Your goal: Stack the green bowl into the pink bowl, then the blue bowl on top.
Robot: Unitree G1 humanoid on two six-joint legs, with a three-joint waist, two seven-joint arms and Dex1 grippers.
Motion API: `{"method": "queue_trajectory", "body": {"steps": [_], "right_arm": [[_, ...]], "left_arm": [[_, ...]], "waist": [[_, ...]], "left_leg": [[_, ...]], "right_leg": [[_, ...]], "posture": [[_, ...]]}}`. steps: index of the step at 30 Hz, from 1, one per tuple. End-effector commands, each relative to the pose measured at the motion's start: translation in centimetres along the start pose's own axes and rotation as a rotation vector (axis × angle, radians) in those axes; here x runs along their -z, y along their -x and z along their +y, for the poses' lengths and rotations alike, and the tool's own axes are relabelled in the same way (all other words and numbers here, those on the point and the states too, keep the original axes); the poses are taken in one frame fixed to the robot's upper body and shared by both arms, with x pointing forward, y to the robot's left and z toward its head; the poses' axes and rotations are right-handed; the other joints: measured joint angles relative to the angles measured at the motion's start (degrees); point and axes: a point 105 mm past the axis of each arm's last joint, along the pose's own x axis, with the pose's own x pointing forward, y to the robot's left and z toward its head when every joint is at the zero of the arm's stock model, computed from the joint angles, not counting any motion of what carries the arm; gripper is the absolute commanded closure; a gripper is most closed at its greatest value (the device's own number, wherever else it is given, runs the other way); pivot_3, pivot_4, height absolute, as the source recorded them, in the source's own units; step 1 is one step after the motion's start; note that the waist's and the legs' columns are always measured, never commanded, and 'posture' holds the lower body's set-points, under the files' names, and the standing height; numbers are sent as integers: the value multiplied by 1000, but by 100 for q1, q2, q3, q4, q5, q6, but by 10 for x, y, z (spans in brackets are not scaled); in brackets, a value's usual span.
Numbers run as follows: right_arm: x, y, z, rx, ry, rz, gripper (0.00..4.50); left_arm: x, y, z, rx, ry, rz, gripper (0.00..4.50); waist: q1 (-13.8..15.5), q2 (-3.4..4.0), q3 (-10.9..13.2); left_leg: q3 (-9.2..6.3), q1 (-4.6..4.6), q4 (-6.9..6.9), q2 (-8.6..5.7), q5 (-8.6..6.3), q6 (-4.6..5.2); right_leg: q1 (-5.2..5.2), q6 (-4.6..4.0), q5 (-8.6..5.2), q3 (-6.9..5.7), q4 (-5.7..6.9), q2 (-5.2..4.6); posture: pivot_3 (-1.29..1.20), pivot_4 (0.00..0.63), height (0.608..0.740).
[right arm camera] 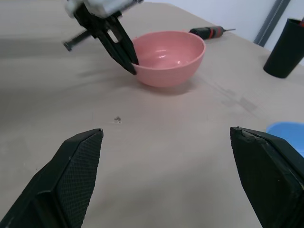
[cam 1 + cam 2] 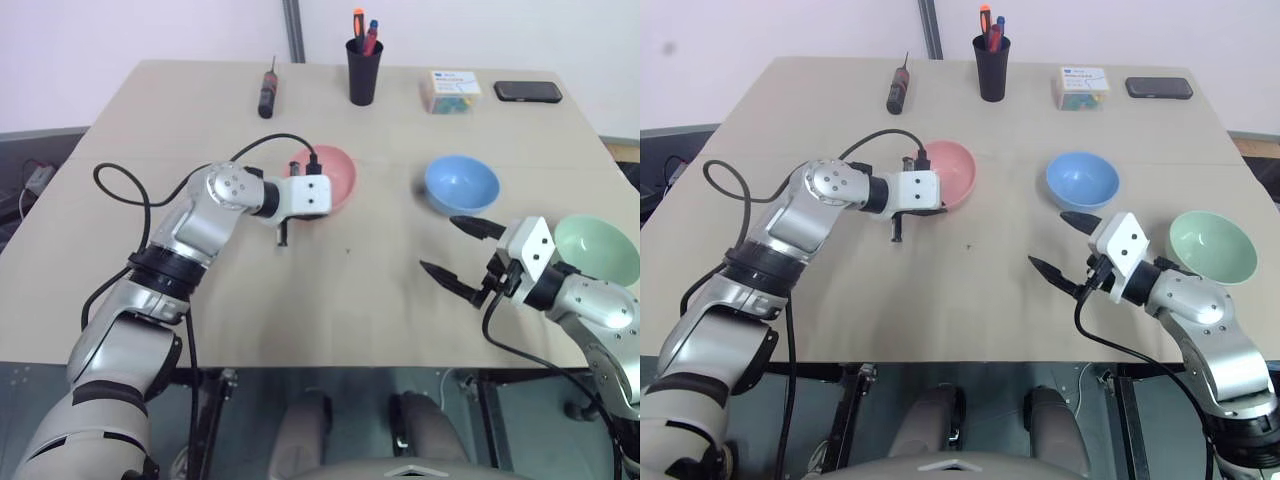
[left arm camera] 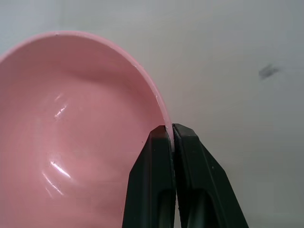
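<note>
In the head view, the left pincer (image 2: 291,222) pinches the pink bowl (image 2: 335,175) at its rim; the blue bowl (image 2: 461,183) and green bowl (image 2: 597,249) sit apart on the counter (image 2: 180,120), so nothing looks stacked yet. The right pincer (image 2: 462,254) is spread, empty.
The left wrist view confirms the rim clamped.

the pink bowl (image 3: 71,137) runs off the left and bottom edges of the left wrist view. the blue bowl (image 1: 289,130) is cut by the right edge of the right wrist view. the label on the small box (image 2: 449,90), upper right, is too small to read.
</note>
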Motion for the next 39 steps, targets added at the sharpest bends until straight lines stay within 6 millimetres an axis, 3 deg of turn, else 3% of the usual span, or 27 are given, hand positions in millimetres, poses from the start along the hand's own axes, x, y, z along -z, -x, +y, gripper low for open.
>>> {"method": "queue_trajectory", "body": {"steps": [1, 4, 10, 13, 19, 20, 22, 25, 26, 30, 34, 36, 39], "right_arm": [[-15, 14, -7, 68, 58, -34, 0], [-11, 28, -6, 120, 46, -4, 0], [-8, 46, 1, 182, 37, 35, 0], [-6, 50, 4, 195, 38, 53, 0], [1, 52, -3, 239, 30, 88, 0], [2, 53, -6, 257, 39, 98, 0], [7, 55, -17, 311, 51, 132, 0], [25, 70, -45, 523, 77, 287, 0], [30, 75, -52, 562, 84, 326, 0], [53, 91, -72, 654, 19, 489, 0], [69, 98, -86, 687, -60, 592, 0], [71, 95, -92, 683, -81, 610, 0], [69, 87, -99, 653, -99, 604, 819]], "left_arm": [[-43, 16, -17, 121, -88, -167, 4405], [-61, 9, -46, 277, -146, -242, 4405], [-63, -10, -66, 409, -211, -274, 4405], [-60, -13, -70, 447, -230, -266, 3638], [-56, -9, -67, 420, -238, -257, 1220], [-57, -7, -64, 397, -232, -260, 656], [-64, 0, -55, 322, -189, -309, 62], [-76, 22, -46, 206, -49, -474, 62], [-82, 35, -46, 189, 11, -599, 62], [-67, 64, -50, 88, 204, -631, 62], [-70, 89, -56, 77, 277, -746, 62], [-67, 92, -55, 52, 303, -748, 62], [-66, 94, -55, 29, 338, -747, 0]], "waist": [[6, 0, 0], [9, 2, -1], [-3, 3, -3], [-67, 4, -3], [-133, 3, -3], [-133, 3, -3], [-133, 4, -3], [-135, 3, -3], [-144, 6, -4], [-165, 7, -4], [-120, 6, -5], [-118, 6, -5], [-136, 6, -5]], "left_leg": [[1, -11, 4, -1, 0, 0], [-2, -19, 12, -1, 0, 0], [2, -7, 26, -4, 1, 1], [9, 18, 25, -1, 0, 1], [15, 20, 23, 0, 0, 1], [15, 19, 23, 0, 0, 1], [14, 19, 23, 0, 0, 1], [14, 18, 23, 1, 0, 1], [14, 17, 23, 2, 0, 1], [20, 21, 14, 5, 0, 0], [19, 22, 14, 5, 0, 0], [24, 22, 16, 0, 0, 1], [25, 24, 15, -1, 0, 1]], "right_leg": [[-10, 0, 0, 0, 3, -2], [-19, 0, 0, 0, 17, -2], [-17, 0, -1, 6, 47, 1], [-6, -1, -2, 17, 54, 8], [-6, -1, -2, 25, 53, 9], [-6, -1, -2, 25, 53, 9], [-6, -1, -2, 24, 53, 9], [-7, -1, -2, 24, 54, 8], [-9, -1, -2, 24, 54, 8], [-12, -1, -3, 30, 54, 6], [-11, -1, -3, 26, 54, 6], [-9, 0, -2, 29, 52, 0], [-9, 0, -2, 30, 53, 0]], "posture": [[0, 150, 740], [0, 150, 740], [0, 150, 740], [0, 150, 740], [0, 150, 740], [0, 150, 740], [0, 150, 740], [0, 150, 740], [0, 150, 740], [0, 150, 740], [0, 150, 740], [0, 150, 740], [0, 150, 740]]}}
